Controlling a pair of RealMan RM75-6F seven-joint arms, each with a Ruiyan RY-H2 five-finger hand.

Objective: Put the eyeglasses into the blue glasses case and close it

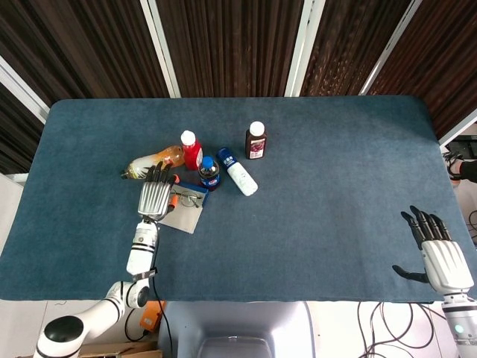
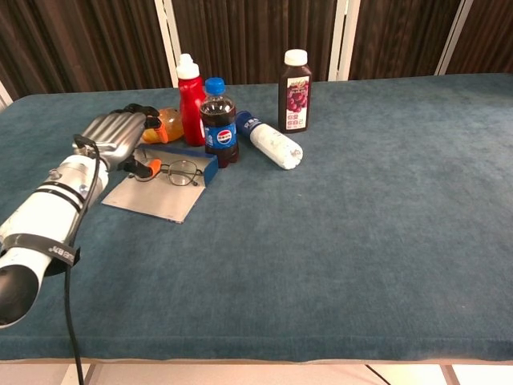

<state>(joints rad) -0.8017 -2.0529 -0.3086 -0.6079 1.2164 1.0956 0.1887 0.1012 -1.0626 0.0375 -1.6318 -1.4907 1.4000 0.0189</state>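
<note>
The eyeglasses (image 2: 180, 171) (image 1: 190, 199), thin-rimmed, lie on the open blue glasses case (image 2: 210, 170) (image 1: 198, 189). The case's grey flap (image 2: 156, 200) (image 1: 182, 218) is spread flat toward me. My left hand (image 2: 112, 136) (image 1: 155, 195) hovers just left of the glasses with its fingers stretched out and holds nothing. The glasses lie right by its orange fingertips. My right hand (image 1: 440, 257) hovers open near the table's front right edge, seen only in the head view.
Close behind the case stand a red bottle (image 2: 188, 100) and a cola bottle (image 2: 217, 120). An orange drink bottle (image 2: 168, 122) lies behind my left hand. A white-and-blue bottle (image 2: 271, 143) lies to the right, and a dark juice bottle (image 2: 295, 80) stands beyond it.
</note>
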